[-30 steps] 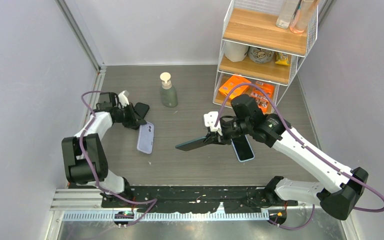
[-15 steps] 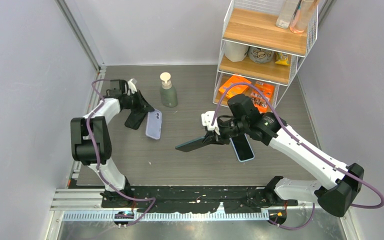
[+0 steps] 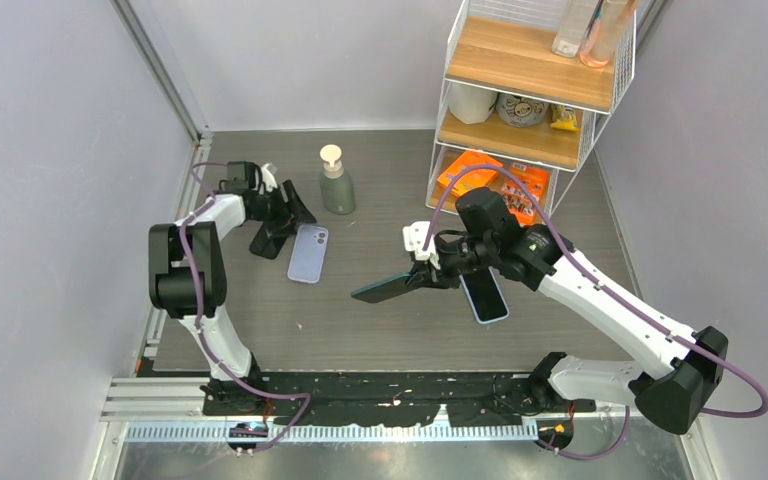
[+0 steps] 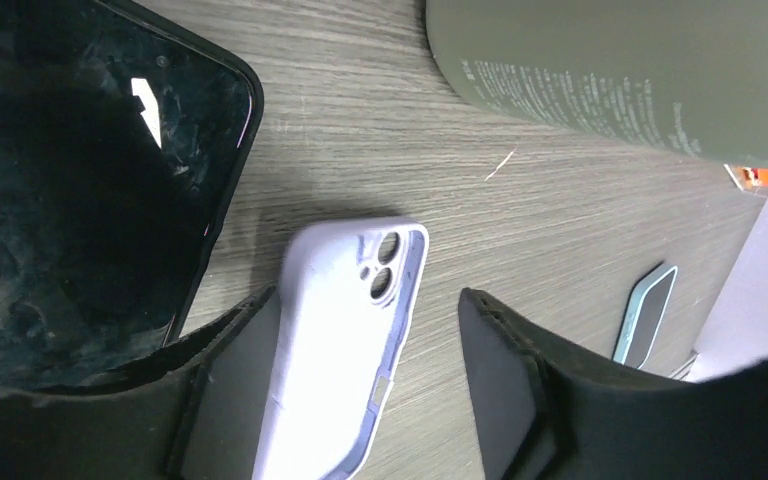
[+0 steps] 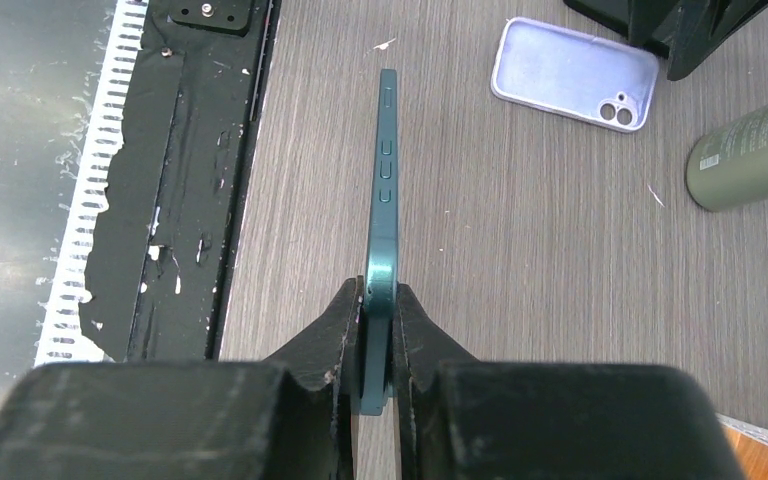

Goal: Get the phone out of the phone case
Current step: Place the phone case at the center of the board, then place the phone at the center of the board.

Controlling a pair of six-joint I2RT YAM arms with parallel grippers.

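Right tool (image 5: 380, 292): clamps shut on slim, glossy teal phone (image 5: 385, 200), held edge-up above wood-grain table (image 5: 520, 260). Just beside, flat on table: pale-blue phone (image 3: 485, 297), rounded corners, dark centre. Left tool (image 4: 365, 300): stands open, straddling matte lilac case (image 4: 345, 330). Alongside: black phone (image 4: 70, 180), smudged glass.

A green pump bottle (image 3: 337, 193) stands upright beside a wire shelf rack (image 3: 512, 56).
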